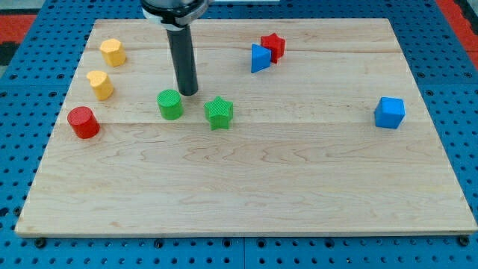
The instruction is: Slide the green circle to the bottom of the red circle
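Rod upright; my tip [188, 92] just beside green circle [170, 104], upper right.

A pale wooden board [246, 194] carries eight blocks. Taking the green circle [170, 104] as landmark: a green star [219, 113] lies just to its right, a red circle [83, 122] well to its left, two yellow blocks [113, 52] [100, 84] up-left, a touching blue triangle [259, 58] and red star [273, 46] up-right, a blue cube [389, 113] far right.
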Motion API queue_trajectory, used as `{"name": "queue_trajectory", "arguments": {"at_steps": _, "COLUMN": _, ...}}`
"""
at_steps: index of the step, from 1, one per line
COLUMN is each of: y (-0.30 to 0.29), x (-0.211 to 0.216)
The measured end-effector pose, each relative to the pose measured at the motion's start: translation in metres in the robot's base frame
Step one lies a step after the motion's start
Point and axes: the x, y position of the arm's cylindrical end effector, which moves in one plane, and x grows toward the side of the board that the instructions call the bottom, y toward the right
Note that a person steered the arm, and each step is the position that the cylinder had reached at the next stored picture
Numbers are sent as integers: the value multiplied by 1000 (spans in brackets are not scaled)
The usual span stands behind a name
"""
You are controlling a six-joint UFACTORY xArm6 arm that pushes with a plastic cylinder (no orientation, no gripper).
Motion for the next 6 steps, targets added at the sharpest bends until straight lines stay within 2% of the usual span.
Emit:
{"name": "queue_trajectory", "arguments": {"at_steps": 1, "y": -36, "x": 60}}
{"name": "queue_trajectory", "arguments": {"at_steps": 2, "y": -91, "x": 84}}
{"name": "queue_trajectory", "arguments": {"at_steps": 3, "y": -1, "x": 86}}
{"name": "queue_trajectory", "arguments": {"at_steps": 4, "y": -12, "x": 105}}
{"name": "queue_trajectory", "arguments": {"at_steps": 5, "y": -76, "x": 113}}
{"name": "queue_trajectory", "arguments": {"at_steps": 6, "y": -100, "x": 117}}
